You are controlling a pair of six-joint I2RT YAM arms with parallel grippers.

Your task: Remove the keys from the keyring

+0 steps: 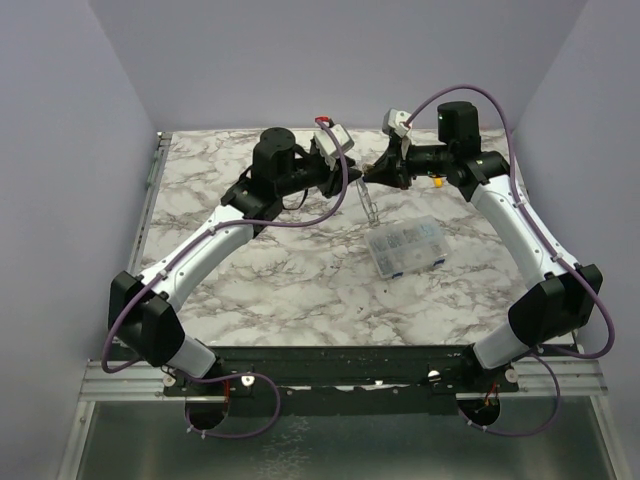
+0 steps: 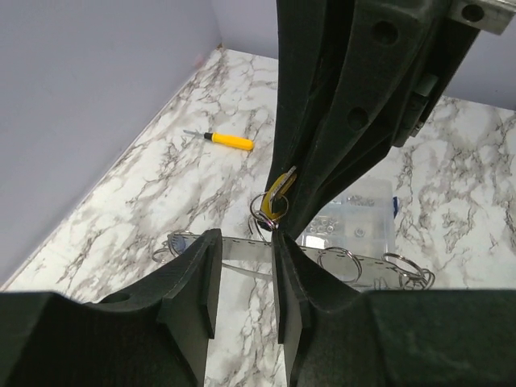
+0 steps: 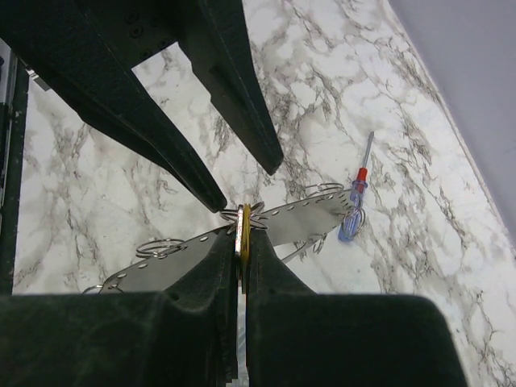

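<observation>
Both arms reach in over the marble tabletop (image 1: 300,290) and meet on the far side of the clear compartment box (image 1: 437,243), a little left of it.

Right gripper (image 3: 243,242): jaws clenched flat on a yellow-tan key (image 2: 280,187); the key stands on edge between the pads; a small wire split ring (image 2: 266,211) hangs from it, just above the keyring.

Left gripper (image 2: 244,246): jaws released, a plain gap between the two fingers; nothing pinched in them; its tips face the right gripper's tips and sit close on either side of the small ring.

Keyring (image 3: 294,219): a long flat grey band punched with holes, several wire rings along its edges; it hangs directly under the meeting grippers, lifted well clear of the marble.

Yellow-handled screwdriver (image 2: 230,142): lying flat, well beyond the box toward the back wall.

Blue-and-red screwdriver (image 3: 355,193): lying flat (the box is outside that view, so its place against the box is unclear).
</observation>
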